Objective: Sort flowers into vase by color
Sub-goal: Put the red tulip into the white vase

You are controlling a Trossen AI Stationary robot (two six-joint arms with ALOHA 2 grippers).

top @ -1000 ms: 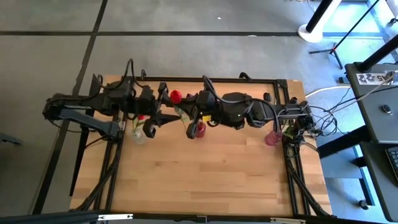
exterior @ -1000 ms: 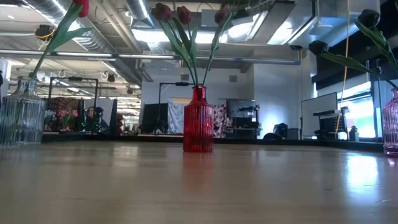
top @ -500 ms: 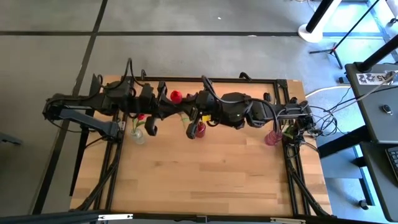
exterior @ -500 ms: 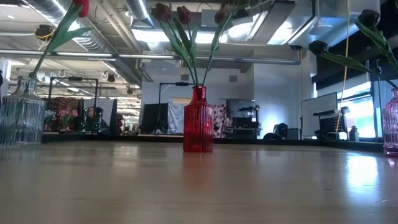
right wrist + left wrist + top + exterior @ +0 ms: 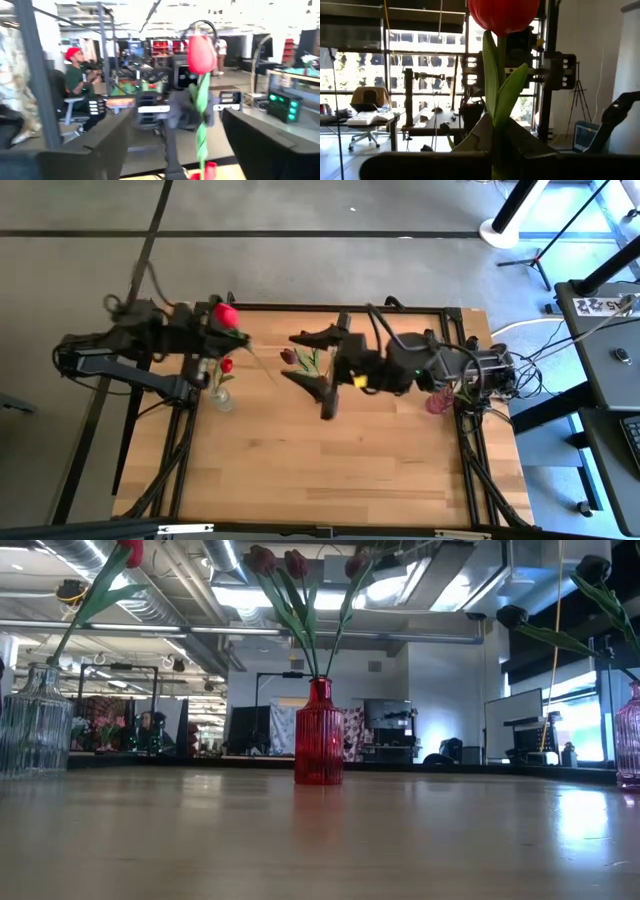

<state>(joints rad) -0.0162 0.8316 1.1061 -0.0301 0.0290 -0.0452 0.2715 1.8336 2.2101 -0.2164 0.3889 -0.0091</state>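
Near the tabletop's (image 5: 330, 470) far left corner, the left end effector (image 5: 222, 332) is clamped on the stem of a red tulip (image 5: 227, 314) above the clear vase (image 5: 222, 396), while the right end effector (image 5: 312, 362) gapes wide and empty beside the maroon tulips (image 5: 289, 357) at the far edge's middle.

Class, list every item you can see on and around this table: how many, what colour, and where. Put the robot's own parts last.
Table: one, light wood, centre.
Clear vase: one, left side, with a red tulip.
Red vase: one, middle, holding maroon tulips.
Pink vase: one, right side.
Red tulip: one more, held above the clear vase.
Left claw: shut on the red tulip's stem.
Right claw: open, over the middle of the table.
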